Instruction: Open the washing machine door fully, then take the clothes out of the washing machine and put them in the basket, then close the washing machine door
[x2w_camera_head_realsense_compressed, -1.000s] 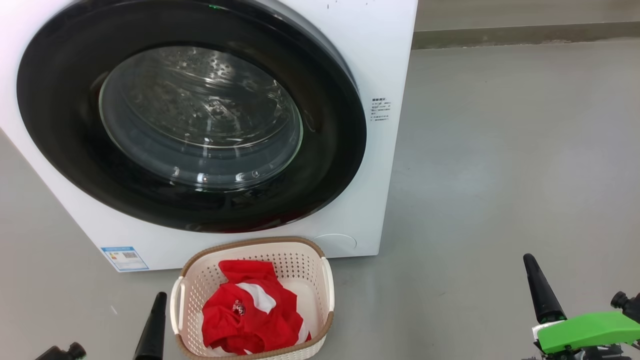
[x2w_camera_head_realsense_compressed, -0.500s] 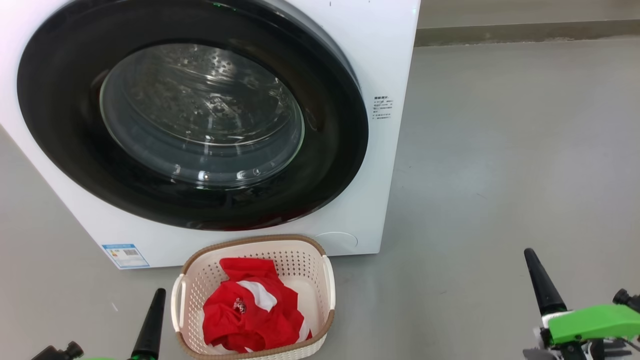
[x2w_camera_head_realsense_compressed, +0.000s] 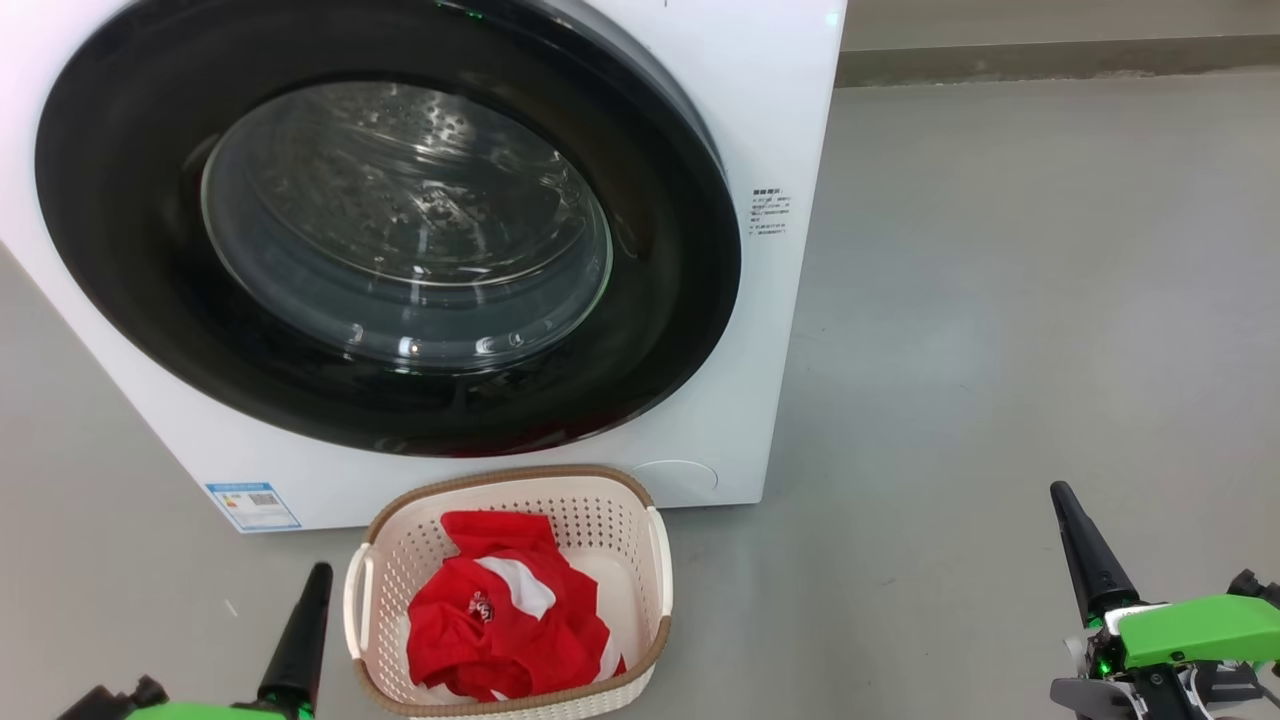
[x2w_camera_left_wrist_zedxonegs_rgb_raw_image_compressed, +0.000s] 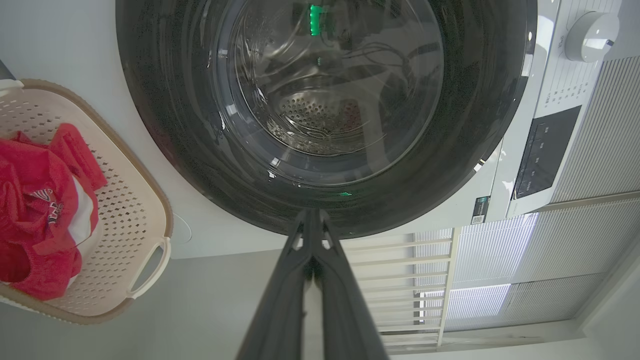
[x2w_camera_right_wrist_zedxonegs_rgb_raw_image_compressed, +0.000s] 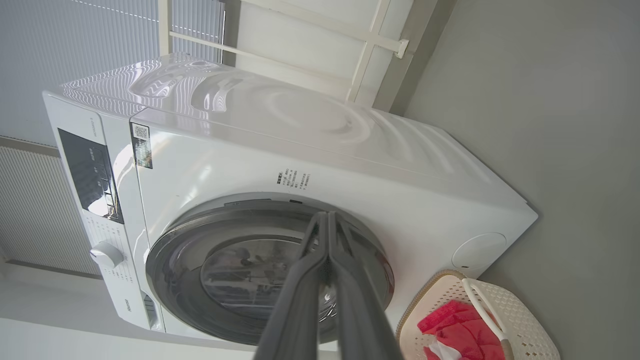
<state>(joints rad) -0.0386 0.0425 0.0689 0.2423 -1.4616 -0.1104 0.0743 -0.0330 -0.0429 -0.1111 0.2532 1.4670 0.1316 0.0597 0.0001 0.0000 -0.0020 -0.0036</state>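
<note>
The white washing machine (x2w_camera_head_realsense_compressed: 770, 120) fills the upper left of the head view, and its round black washing machine door (x2w_camera_head_realsense_compressed: 400, 420) lies flat against the front. Through the glass window (x2w_camera_head_realsense_compressed: 405, 215) I see bare steel drum. On the floor before the machine stands the cream basket (x2w_camera_head_realsense_compressed: 655, 560) with the red and white clothes (x2w_camera_head_realsense_compressed: 500, 620) inside. My left gripper (x2w_camera_head_realsense_compressed: 320, 572) is shut, low and just left of the basket. My right gripper (x2w_camera_head_realsense_compressed: 1058, 490) is shut too, well to the basket's right. Both wrist views show the fingers (x2w_camera_left_wrist_zedxonegs_rgb_raw_image_compressed: 327, 280) (x2w_camera_right_wrist_zedxonegs_rgb_raw_image_compressed: 300, 295) pressed together, holding nothing.
Grey floor (x2w_camera_head_realsense_compressed: 1000, 330) stretches to the right of the machine as far as a wall skirting (x2w_camera_head_realsense_compressed: 1050, 65). A blue label sticker (x2w_camera_head_realsense_compressed: 252, 505) sits at the machine's lower left corner. The left wrist view shows the control panel (x2w_camera_left_wrist_zedxonegs_rgb_raw_image_compressed: 542, 152), a dial (x2w_camera_left_wrist_zedxonegs_rgb_raw_image_compressed: 590, 30) and ribbed blinds.
The whole head view has shifted slightly, so the camera moved. Against the basket and floor, both grippers hold roughly the same places. Door, basket and clothes are unchanged.
</note>
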